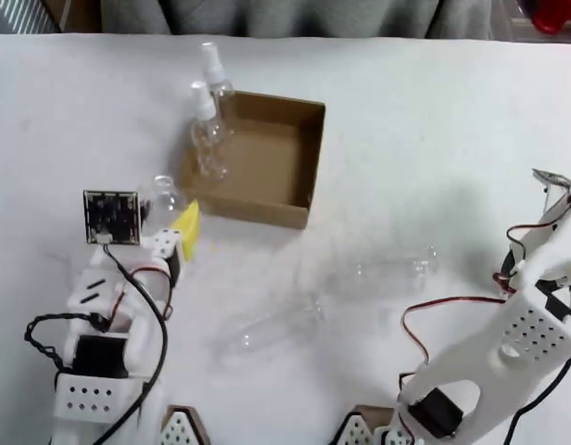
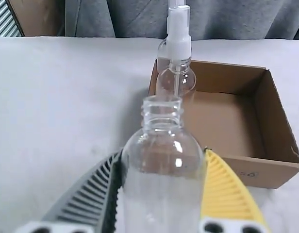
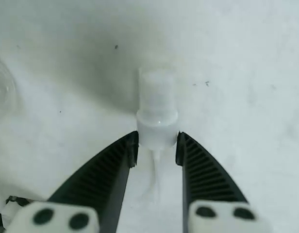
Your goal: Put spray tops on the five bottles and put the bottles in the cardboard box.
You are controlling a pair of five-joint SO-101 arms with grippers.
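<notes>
- The left gripper (image 2: 162,155) pinches the open bottle (image 2: 161,187) round its belly, one grey finger and one yellow; the bottle stands upright with its threaded neck bare, just beside the box's near left corner.
- That bottle looks like thin clear plastic; I'd judge it light, smooth and apt to slip or twist, so the grip on the wide belly suits it and leaves the neck free.
- The right gripper (image 3: 157,141) is pressed onto a spray top (image 3: 157,107) at its collar, over the bare table (image 1: 434,120), well apart from the open bottle.
- The top seems small, stiff and nearly weightless; its thin tube looks bendy and would need lining up with the neck; the collar is the sensible hold.
- Two lying bottles (image 1: 272,329) (image 1: 397,264) rest on their sides between the arms, apart from each other, neither with a top that I can make out; round as they are, they will likely roll if nudged.
- Beyond them sits the box (image 1: 309,167), open upward.
- Two capped bottles (image 1: 207,139) (image 1: 214,69) stand upright at its left wall, inside it as far as I can tell.
</notes>
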